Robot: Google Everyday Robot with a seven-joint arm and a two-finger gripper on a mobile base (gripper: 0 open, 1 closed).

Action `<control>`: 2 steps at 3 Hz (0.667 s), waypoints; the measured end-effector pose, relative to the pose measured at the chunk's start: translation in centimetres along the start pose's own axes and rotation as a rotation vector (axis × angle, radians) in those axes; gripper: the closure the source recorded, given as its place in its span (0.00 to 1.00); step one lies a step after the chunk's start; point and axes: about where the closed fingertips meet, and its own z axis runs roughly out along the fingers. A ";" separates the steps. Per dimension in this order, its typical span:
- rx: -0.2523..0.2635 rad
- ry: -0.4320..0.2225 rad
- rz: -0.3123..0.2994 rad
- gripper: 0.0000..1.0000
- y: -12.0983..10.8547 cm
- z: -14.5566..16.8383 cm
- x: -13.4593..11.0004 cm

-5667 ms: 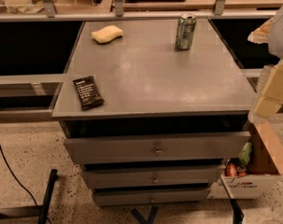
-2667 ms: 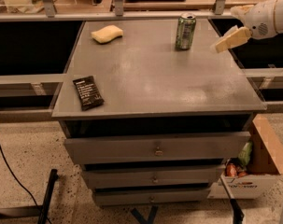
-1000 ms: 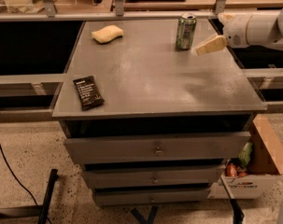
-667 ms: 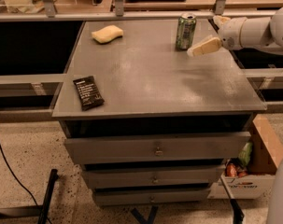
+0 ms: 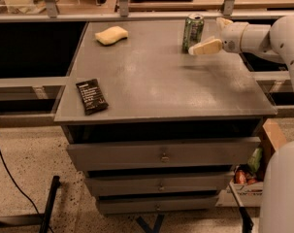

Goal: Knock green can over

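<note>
Claw, fingers apart, reaching in from the right over the back of the counter. It has moved left since the earlier frame, and its lower finger now lies against or just beside the green can, which stays upright at the back right. Sponge and wrapper unmoved.

The grey table carries a yellow sponge at eleven o'clock, a green can upright at one o'clock, and a black wrapper flat at eight o'clock. The gripper, fingers spread, hovers beside the can at two o'clock.
</note>
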 end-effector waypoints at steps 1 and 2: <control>-0.006 -0.043 0.027 0.00 -0.3 1.5 0.1; -0.015 -0.059 0.063 0.00 -0.5 2.8 0.2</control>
